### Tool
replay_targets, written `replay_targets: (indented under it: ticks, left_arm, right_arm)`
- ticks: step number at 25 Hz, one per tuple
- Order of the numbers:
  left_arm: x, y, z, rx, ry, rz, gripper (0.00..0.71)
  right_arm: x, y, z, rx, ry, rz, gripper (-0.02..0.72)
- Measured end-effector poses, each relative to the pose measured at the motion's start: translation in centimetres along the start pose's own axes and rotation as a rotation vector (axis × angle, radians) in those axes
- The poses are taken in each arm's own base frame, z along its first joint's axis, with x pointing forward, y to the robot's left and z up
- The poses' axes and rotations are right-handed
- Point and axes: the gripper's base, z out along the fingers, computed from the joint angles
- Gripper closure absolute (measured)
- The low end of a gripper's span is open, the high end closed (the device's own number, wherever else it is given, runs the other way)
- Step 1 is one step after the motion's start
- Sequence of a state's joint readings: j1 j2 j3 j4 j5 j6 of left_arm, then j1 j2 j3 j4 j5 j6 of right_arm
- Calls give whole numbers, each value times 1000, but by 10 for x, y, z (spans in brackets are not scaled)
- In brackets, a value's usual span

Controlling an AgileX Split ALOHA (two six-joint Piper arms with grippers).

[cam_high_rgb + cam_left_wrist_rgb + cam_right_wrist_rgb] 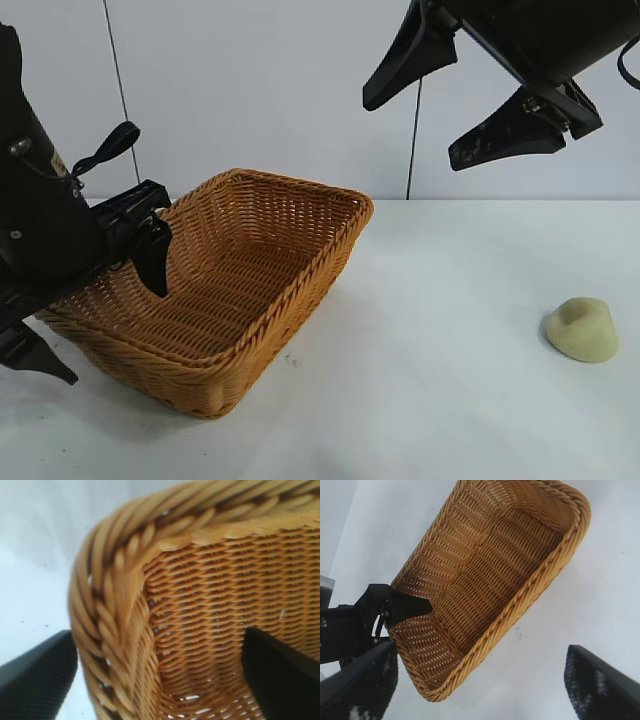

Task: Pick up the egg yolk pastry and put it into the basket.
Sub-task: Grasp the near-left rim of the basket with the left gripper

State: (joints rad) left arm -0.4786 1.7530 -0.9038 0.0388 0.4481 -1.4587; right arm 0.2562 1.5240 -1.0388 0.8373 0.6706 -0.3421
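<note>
The egg yolk pastry (582, 329) lies on the white table (440, 400) well right of the wicker basket (300, 262), whose corner rim sits between the wide-apart left gripper (160, 680), while the right gripper (455, 95) hangs spread above.

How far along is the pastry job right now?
Nothing is done: the pastry sits on the table, away from the empty basket. In hand: the open left claw straddles the basket's rim. The open right claw hangs high. Pickup and drop remain.
</note>
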Motion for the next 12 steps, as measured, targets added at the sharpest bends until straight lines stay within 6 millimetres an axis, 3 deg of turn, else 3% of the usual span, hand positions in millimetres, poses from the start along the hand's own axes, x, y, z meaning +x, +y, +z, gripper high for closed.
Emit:
replay_targets:
  ticks: [12]
  left_arm:
    - [1,1,15,-11,11,-15,67]
  right_arm:
    - [0,0,0,0,0,0,57]
